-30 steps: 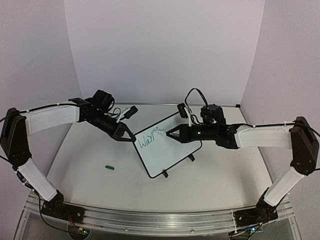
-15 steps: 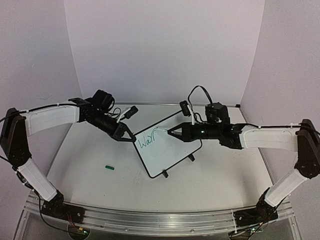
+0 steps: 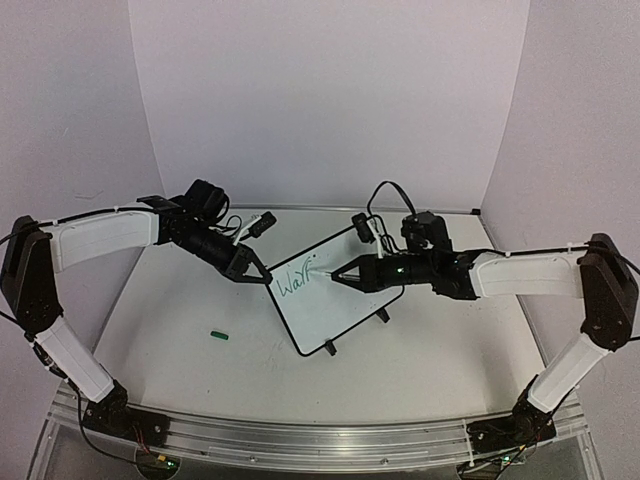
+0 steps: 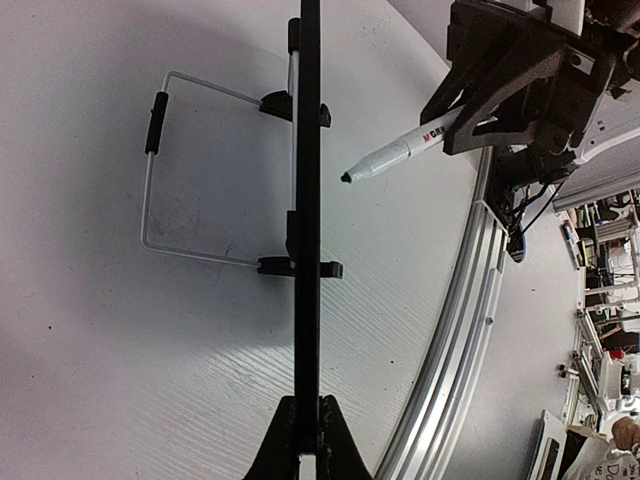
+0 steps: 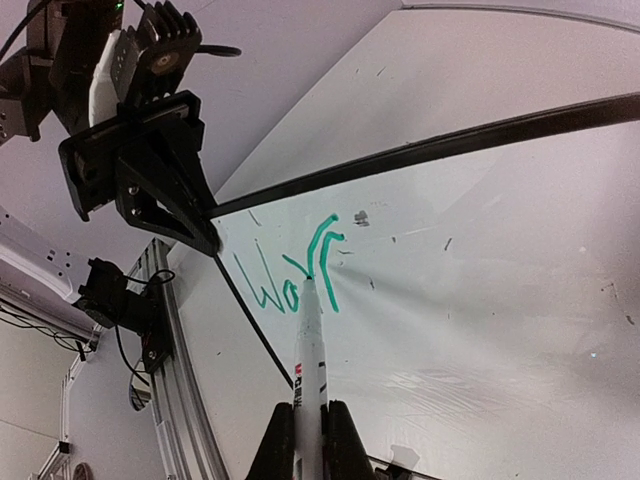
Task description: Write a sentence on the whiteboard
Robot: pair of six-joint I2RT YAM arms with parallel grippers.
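Top external view: against half a second ago, the right arm's wrist has come back down and to the left, so the right gripper (image 3: pixel 338 274) sits lower over the whiteboard (image 3: pixel 335 305) than it did. It is close to where it was a full second ago. The left arm, the left gripper (image 3: pixel 258 272) and the board itself have not shifted, and the green writing looks the same length.

The whiteboard stands propped at a tilt near the middle of the table (image 3: pixel 170 300), between the two arms. The left gripper's fingers (image 4: pixel 283 450) are pressed onto the black frame at the board's upper left corner, seen edge-on from the left wrist. The right gripper's fingers (image 5: pixel 275 440) pinch a marker (image 5: pixel 308 345) that points at the end of the writing (image 5: pixel 290 275). From the left wrist, a thin gap shows between the marker's tip and the frame; whether the tip touches the face I cannot tell.

Counted: two arms, two grippers, one whiteboard and one marker. There are four green letters, roughly "Worr". Two black feet (image 3: pixel 331 350) show under the board's near edge, and one wire stand (image 4: pixel 150 170) shows behind it. One small green cap (image 3: pixel 220 334) lies on the table, well apart from the board on its left
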